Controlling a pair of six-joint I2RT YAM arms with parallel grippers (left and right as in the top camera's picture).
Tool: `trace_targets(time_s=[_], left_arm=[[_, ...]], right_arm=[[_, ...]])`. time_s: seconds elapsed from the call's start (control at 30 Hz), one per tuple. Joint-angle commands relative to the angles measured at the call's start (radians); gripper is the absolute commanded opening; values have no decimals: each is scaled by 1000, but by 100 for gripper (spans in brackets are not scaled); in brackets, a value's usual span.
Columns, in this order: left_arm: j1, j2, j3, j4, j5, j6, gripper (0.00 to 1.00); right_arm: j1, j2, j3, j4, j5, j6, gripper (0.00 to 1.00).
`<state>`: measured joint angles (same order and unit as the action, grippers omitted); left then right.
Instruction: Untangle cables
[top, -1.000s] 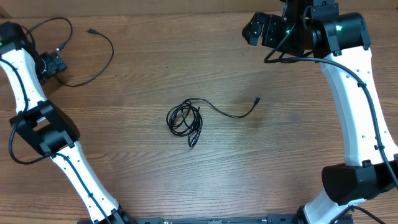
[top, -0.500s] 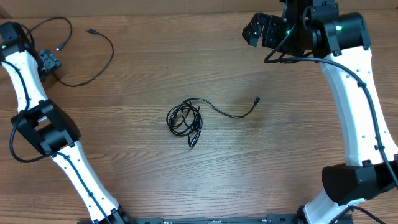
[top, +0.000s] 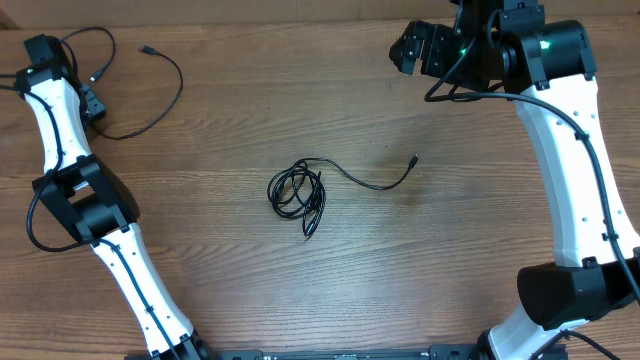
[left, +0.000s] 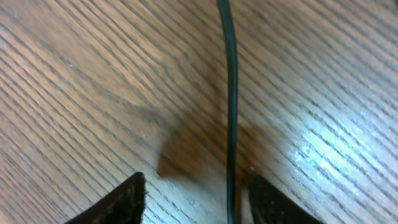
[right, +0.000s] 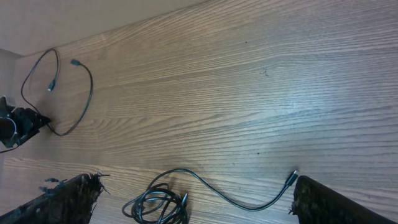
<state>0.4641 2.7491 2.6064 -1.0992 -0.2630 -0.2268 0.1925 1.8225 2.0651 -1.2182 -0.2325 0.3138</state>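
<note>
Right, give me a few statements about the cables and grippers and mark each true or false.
The coiled cable lies in the middle of the table. True.
The right gripper holds a cable. False: it is open and empty, away from both cables.
Between the fingers of the left gripper runs a loose cable. True.
All the cables are bundled in one coil. False: the loose cable lies apart, near the table's far left corner.

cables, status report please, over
Left gripper closing, astride the loose cable at far left. Right gripper open, empty. Coil mid-table, wound, one tail trailing right. Nothing in the way.
</note>
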Motion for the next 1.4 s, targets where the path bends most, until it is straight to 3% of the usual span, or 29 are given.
trace_targets(time_s=[0.0, 0.07, 0.1, 0.17, 0.3, 0.43, 0.53, 1.03, 1.17, 1.37], left_arm=[[24, 44, -3, -29, 11, 13, 50], [45, 44, -3, -40, 59, 13, 47], [53, 44, -3, -42, 83, 13, 42], [72, 44, -3, -42, 142, 14, 21], [103, 44, -3, -44, 185, 18, 4], [109, 38, 7, -39, 208, 109, 4], [105, 15, 39, -15, 306, 234, 4], [18, -128, 278, 334, 779, 227, 4], [-15, -125, 273, 388, 747, 238, 4], [-12, -120, 172, 410, 451, 246, 4]], right_arm=[[3, -11, 0, 5, -5, -4, 100], [3, -11, 0, 5, -5, -4, 100], [3, -11, 0, 6, -5, -4, 100], [3, -11, 0, 6, -5, -4, 100], [3, -11, 0, 5, -5, -4, 100], [3, -11, 0, 6, -5, -4, 100], [3, -11, 0, 8, -5, -4, 100], [3, -11, 0, 27, -5, -4, 100], [3, -11, 0, 25, -5, -4, 100], [3, -11, 0, -3, -5, -5, 100]])
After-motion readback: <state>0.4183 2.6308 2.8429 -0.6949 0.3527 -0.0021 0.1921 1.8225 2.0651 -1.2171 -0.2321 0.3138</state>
